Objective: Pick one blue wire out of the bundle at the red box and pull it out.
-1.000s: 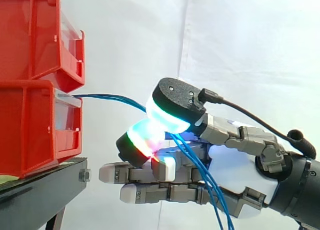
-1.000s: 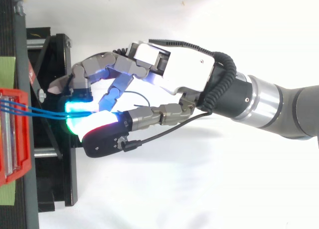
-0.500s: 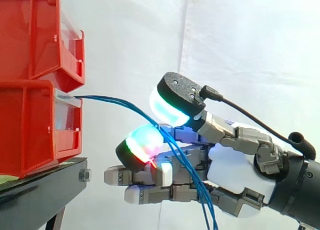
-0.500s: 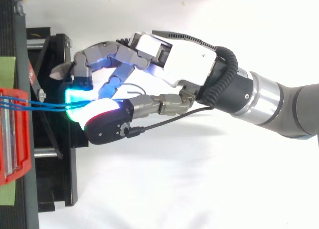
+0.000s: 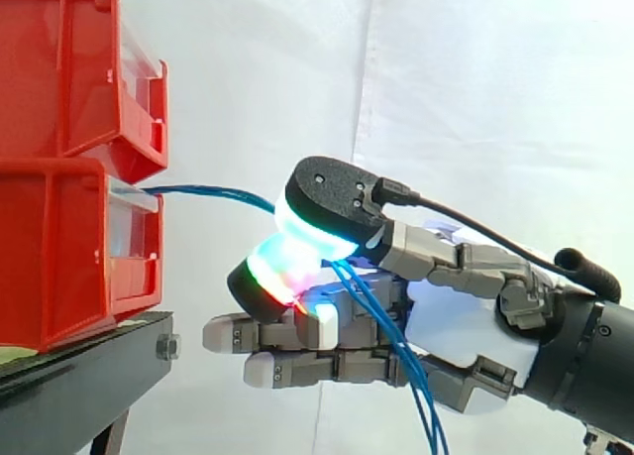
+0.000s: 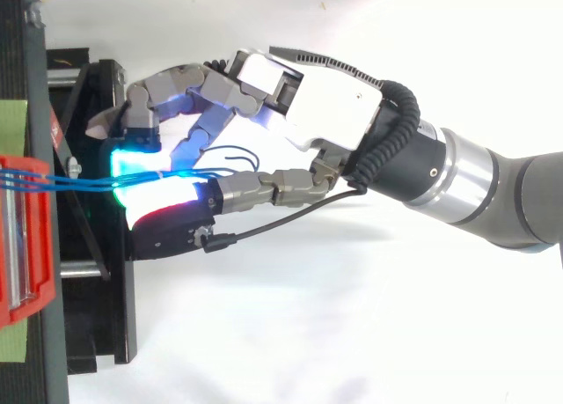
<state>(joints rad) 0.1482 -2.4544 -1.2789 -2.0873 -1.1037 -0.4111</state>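
The blue wires (image 5: 213, 191) ran level from the bins toward the hand (image 5: 458, 321), passed between two of its glowing pads (image 5: 275, 267), and came out behind them as a loose sheaf hanging steeply down across the palm. From above, the blue wires (image 6: 84, 181) showed as a few thin strands lying close together, crossing the gap between the bin front and the pads. Two short loops stood up just past the pinch.

The hand (image 6: 327, 100) was closed on the wires. A black-backed pad glowing cyan pressed down onto a second pad glowing green and red, and the strands were caught where the two met. How many strands sat inside the pinch could not be told. The remaining fingers (image 5: 287, 334) lay straight and level beneath the pinch, pointing toward the bins and touching nothing. The arm (image 6: 493, 193) reached in from the right.

Farther on, the lower red bin (image 5: 59, 247) stood on the black stand (image 5: 89, 368), with the upper red bin (image 5: 59, 68) stacked on it. The wires left the lower bin at the top of its open front, just over a clear panel. What else lay inside either bin was hidden. The hand was near the bins but apart from them. Behind everything hung the white curtain (image 5: 475, 88).
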